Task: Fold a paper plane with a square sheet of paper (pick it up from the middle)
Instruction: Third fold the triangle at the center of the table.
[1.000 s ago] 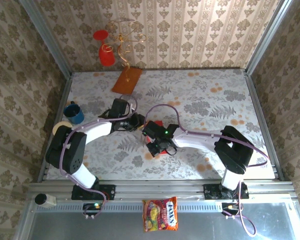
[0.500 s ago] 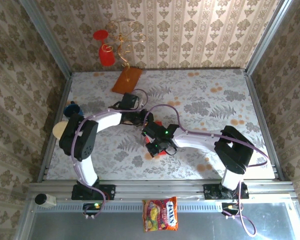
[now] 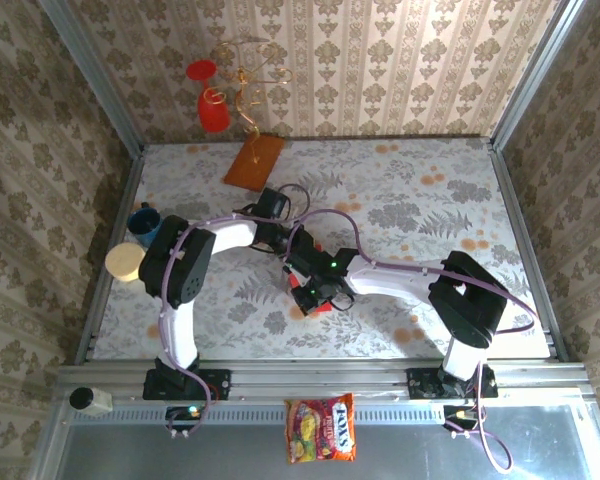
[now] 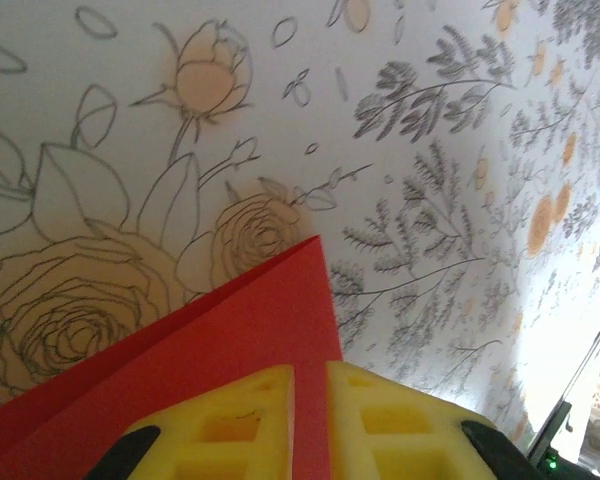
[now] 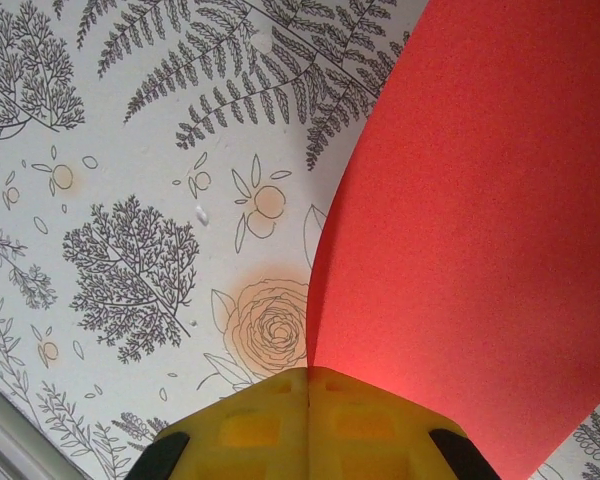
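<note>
My right pincer (image 5: 308,375) clamps the square sheet of paper (image 5: 480,200) above the table (image 5: 130,200); my left pincer (image 4: 310,372) is closing over its corner, presumably for folding.

- The left arm (image 3: 180,290) stands up from its base at the near edge of the table (image 3: 430,200). Its forearm reaches right towards the table's middle.
- The left gripper (image 4: 310,370) points down at the table. Its yellow fingers (image 4: 230,425) are almost together, with a narrow slit between them. The square sheet of paper (image 5: 480,200) runs under that slit; whether it is pinched cannot be told.
- The right arm (image 3: 400,282) reaches left from its base at the near edge, with its wrist just beside the left one.
- The right gripper (image 5: 308,372) has its fingers pressed together, clamping the sheet.
</note>
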